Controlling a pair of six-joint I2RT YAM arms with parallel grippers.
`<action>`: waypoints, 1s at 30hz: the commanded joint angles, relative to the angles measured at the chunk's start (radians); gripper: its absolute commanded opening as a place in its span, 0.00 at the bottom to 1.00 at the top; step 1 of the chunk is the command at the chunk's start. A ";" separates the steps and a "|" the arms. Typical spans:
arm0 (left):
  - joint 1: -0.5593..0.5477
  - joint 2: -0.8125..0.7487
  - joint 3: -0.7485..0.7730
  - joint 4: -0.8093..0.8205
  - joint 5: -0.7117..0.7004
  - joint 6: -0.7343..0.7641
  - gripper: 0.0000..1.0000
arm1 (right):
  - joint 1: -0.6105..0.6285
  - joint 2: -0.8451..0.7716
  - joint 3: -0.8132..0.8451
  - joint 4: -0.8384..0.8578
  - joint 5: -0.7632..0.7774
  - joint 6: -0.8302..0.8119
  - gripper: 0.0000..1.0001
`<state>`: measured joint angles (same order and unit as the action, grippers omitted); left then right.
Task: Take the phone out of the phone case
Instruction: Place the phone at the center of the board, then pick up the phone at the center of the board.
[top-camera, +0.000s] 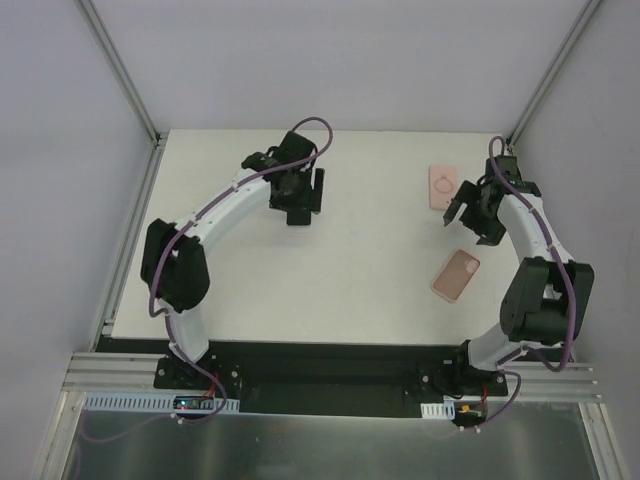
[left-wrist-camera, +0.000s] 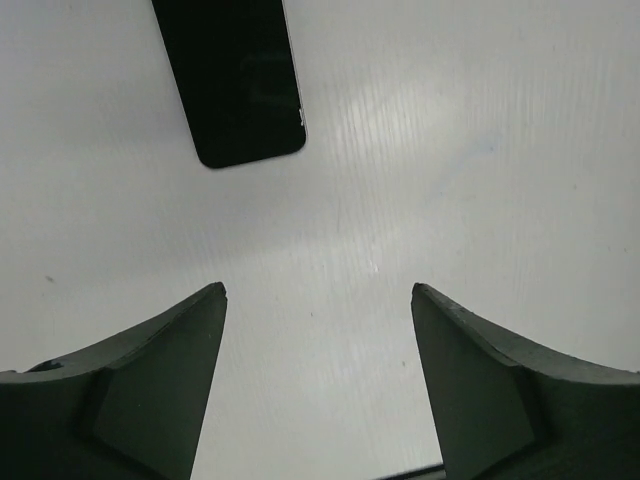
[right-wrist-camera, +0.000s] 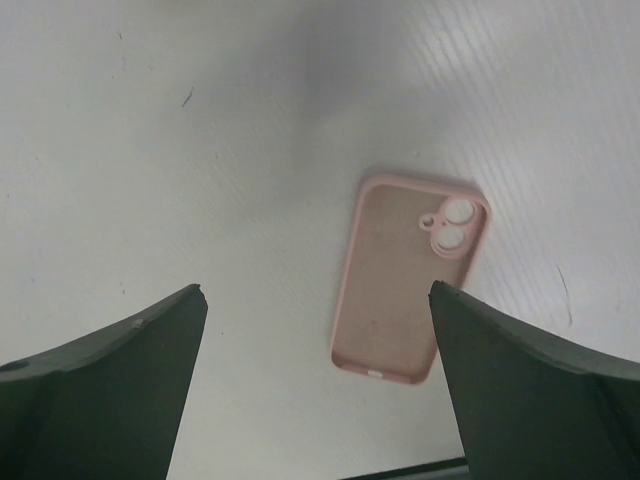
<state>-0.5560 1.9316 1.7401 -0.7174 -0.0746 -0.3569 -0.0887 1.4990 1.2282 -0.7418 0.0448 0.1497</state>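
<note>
White table (top-camera: 350, 290): bare black phone (left-wrist-camera: 240, 80) ahead of spread left gripper (left-wrist-camera: 318, 292), empty pink case (right-wrist-camera: 405, 290) under spread right gripper (right-wrist-camera: 315, 288), lying apart because extraction looks complete.

Twin robot arms, left arm (top-camera: 225, 205) and right arm (top-camera: 537, 228) in white shells with black joint housings, purple cables (top-camera: 320, 124) looping alongside, black base plates (top-camera: 192, 377) bolted down, dark wedge-shaped fingers (left-wrist-camera: 140, 390)

The black phone (left-wrist-camera: 235, 80) runs off the top edge of the left wrist view. From above, the pink thing (top-camera: 442, 187) with a ring looks like a phone case.
</note>
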 joint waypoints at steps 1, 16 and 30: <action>-0.001 -0.213 -0.206 0.073 0.123 -0.076 0.75 | 0.004 0.116 0.091 0.108 -0.080 -0.051 0.96; -0.002 -0.680 -0.597 0.113 0.274 -0.152 0.77 | 0.035 0.642 0.623 0.047 -0.007 -0.182 0.96; -0.002 -0.887 -0.764 0.096 0.317 -0.192 0.78 | 0.079 0.880 0.850 -0.045 0.032 -0.334 0.96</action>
<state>-0.5564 1.0737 1.0012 -0.6189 0.2337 -0.5198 -0.0101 2.3417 2.0178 -0.7315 0.0597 -0.1345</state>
